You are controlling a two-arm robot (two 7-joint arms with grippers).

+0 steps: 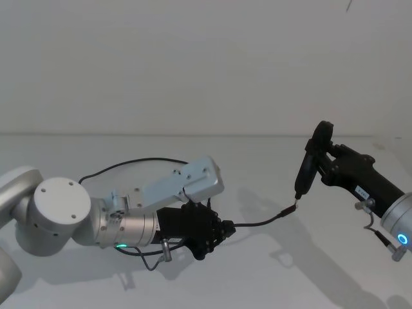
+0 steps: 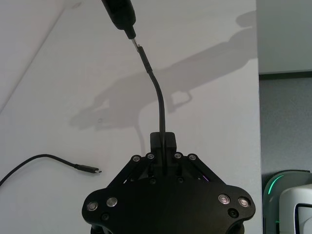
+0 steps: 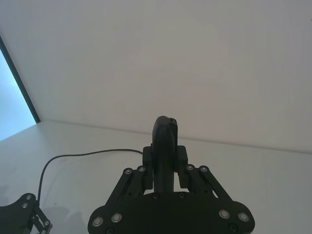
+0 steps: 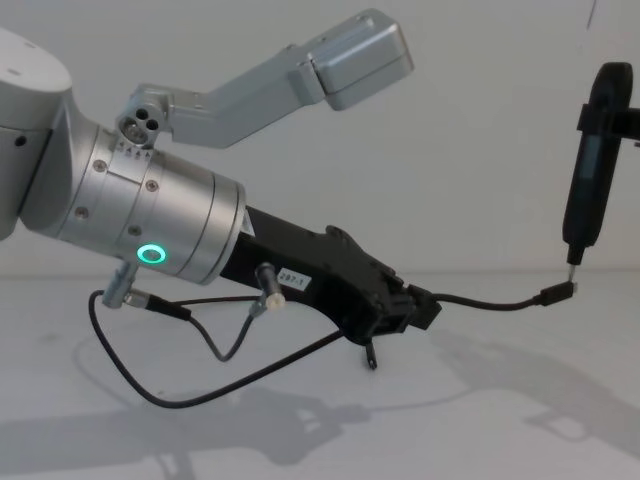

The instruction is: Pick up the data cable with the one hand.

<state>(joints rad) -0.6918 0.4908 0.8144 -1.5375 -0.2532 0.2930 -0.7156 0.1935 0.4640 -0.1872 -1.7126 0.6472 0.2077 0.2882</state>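
The data cable (image 1: 261,223) is a thin black lead. My left gripper (image 1: 222,230) is shut on it above the white table. From the jaws a short length of the cable (image 4: 490,303) arches right, and its plug meets the metal tip of a slim black stick tool (image 1: 308,168). My right gripper (image 1: 326,154) is shut on that tool and holds it nearly upright. In the left wrist view the cable (image 2: 158,97) rises from the left gripper (image 2: 163,141) to the tool (image 2: 119,14). The cable's other plug (image 2: 90,169) lies on the table. The right gripper (image 3: 164,156) clamps the tool (image 3: 164,134).
The rest of the cable (image 1: 129,164) loops on the table behind my left arm. A short black wrist wire (image 4: 215,345) hangs under the left wrist. The table's edge (image 2: 257,97) runs beside the left gripper. A plain wall stands behind.
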